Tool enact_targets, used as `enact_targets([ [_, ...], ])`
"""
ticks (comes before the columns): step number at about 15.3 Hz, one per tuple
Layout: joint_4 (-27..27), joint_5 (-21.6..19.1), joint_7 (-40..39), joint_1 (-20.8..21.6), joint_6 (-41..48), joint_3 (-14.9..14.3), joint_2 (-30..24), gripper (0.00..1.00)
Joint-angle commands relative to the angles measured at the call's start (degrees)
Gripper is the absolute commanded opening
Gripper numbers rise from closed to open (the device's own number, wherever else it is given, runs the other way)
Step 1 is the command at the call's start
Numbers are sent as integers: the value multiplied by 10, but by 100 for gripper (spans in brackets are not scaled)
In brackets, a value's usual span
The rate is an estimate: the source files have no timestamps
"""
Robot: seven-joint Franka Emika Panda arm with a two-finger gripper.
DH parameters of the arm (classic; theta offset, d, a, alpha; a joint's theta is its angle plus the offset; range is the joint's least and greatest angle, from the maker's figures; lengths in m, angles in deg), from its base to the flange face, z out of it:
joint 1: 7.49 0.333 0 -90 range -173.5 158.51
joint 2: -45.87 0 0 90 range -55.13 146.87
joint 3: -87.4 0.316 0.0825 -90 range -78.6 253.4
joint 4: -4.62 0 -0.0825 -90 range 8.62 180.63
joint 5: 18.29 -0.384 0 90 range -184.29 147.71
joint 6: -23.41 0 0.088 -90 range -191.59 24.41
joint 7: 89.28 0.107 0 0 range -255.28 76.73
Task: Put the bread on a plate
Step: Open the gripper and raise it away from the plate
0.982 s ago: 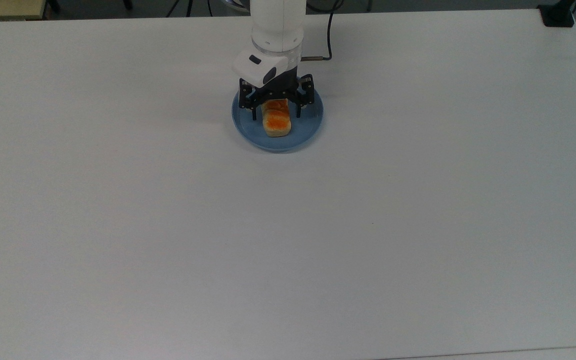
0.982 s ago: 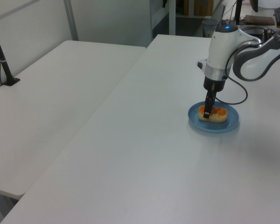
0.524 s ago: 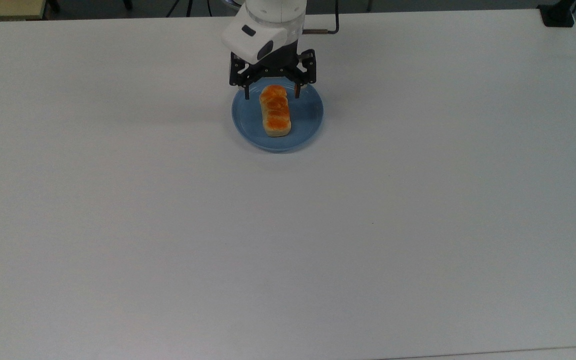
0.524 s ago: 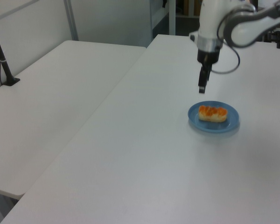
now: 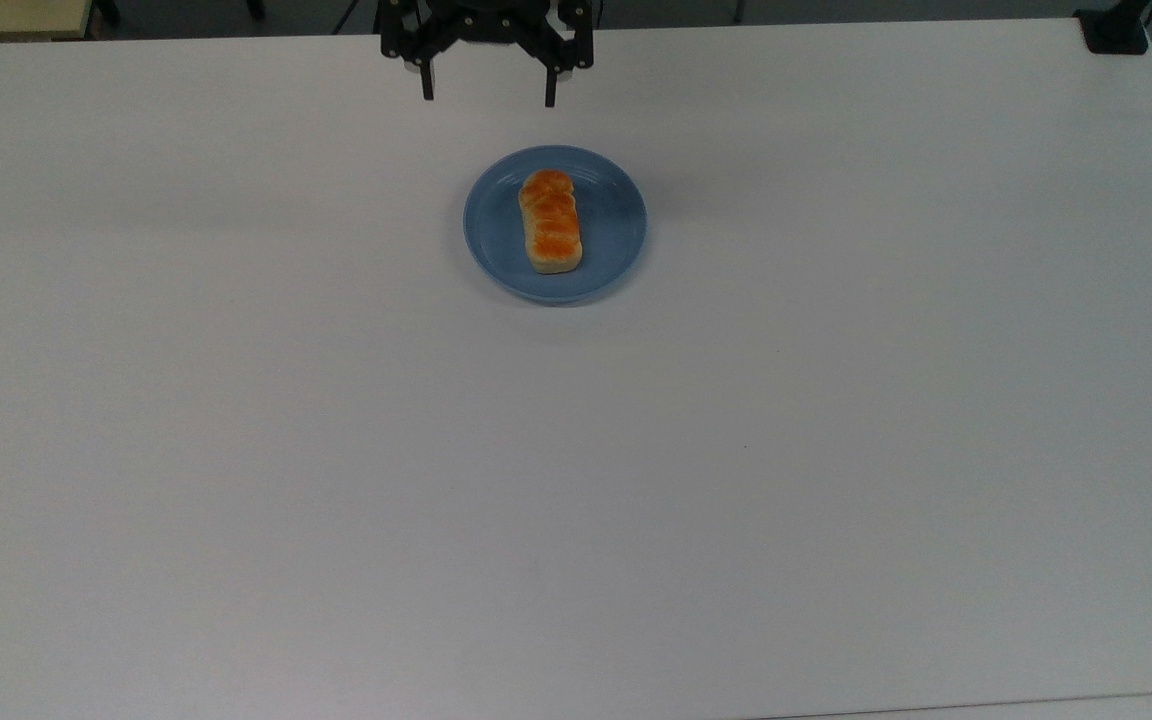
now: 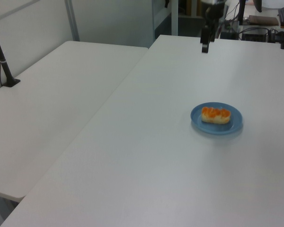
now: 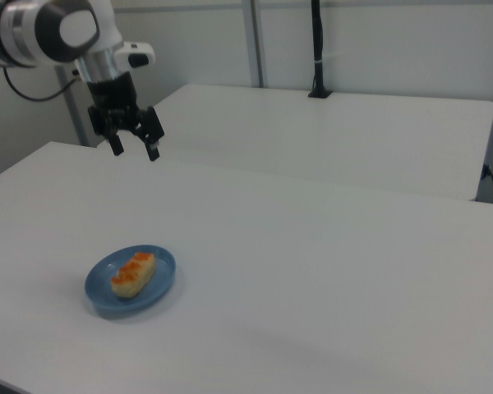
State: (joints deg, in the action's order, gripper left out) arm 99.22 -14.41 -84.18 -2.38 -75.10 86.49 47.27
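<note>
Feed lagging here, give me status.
Gripper open, empty, high above table. Bread lying on plate, centred. Nothing in the way.

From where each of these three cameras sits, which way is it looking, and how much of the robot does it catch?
Top view: high above the table, looking down; the plate lies near its top edge, jaws spread on the gripper.
Left view: low at one side, looking along the table toward the gripper beyond the plate.
Right view: opposite side, looking across; arm and gripper at upper left.
All share the bread on the plate.
</note>
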Motion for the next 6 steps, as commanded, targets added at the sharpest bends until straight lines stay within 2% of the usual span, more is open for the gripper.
enact_targets([
  [1, -49, 0, -33, -13, 56, -3, 2, 100],
  [6, -55, -1, -41, -16, 88, -3, -1, 100],
])
